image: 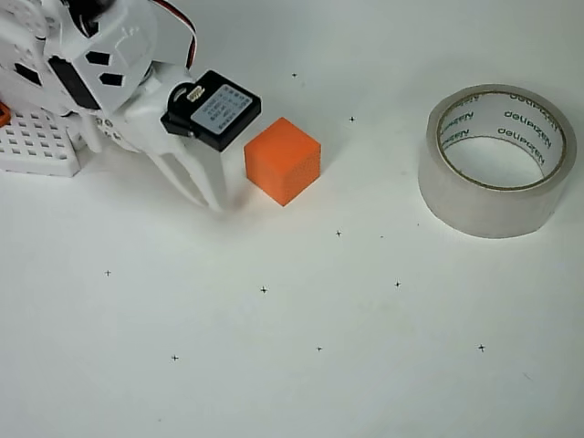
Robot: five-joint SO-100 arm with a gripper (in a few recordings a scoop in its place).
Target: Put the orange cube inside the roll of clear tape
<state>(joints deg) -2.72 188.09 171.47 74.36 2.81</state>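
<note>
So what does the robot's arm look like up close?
The arm is made of white plastic with dark cut-out holes. A black boxy motor with a pale printed label sits near its gripper, which has long, thin white fingers ending in points. Red and black cables curve along the top.

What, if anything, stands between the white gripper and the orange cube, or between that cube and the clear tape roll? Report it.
Nothing visible does. The white two-finger gripper sits just left of the small bright orange cube in the overhead view. Only bare white table with tiny black cross marks lies between the cube and the wide glossy roll of clear tape.
</note>
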